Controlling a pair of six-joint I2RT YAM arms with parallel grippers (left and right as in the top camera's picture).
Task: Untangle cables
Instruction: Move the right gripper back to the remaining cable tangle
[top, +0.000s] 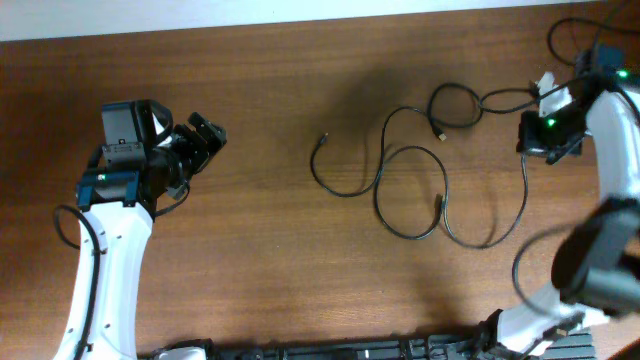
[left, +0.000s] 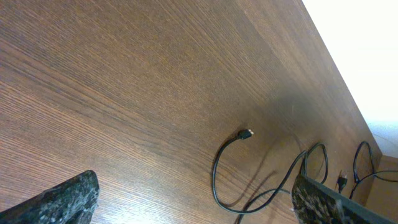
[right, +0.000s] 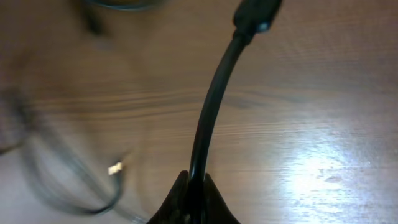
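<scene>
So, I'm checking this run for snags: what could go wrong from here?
1. The right gripper pinches one of the cables; their loops cross, so pulling could tighten rather than free them.
2. The left gripper is open, apart from them, so nothing anchors the rest and it may drag along.

A brown wood-grain table (top: 300, 290) — pale strip (top: 300, 12) along its far edge.

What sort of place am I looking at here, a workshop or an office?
Probably a robotics lab bench: a white left arm and right arm are mounted at a wooden table, with thin black cables spread loosely on it.
</scene>
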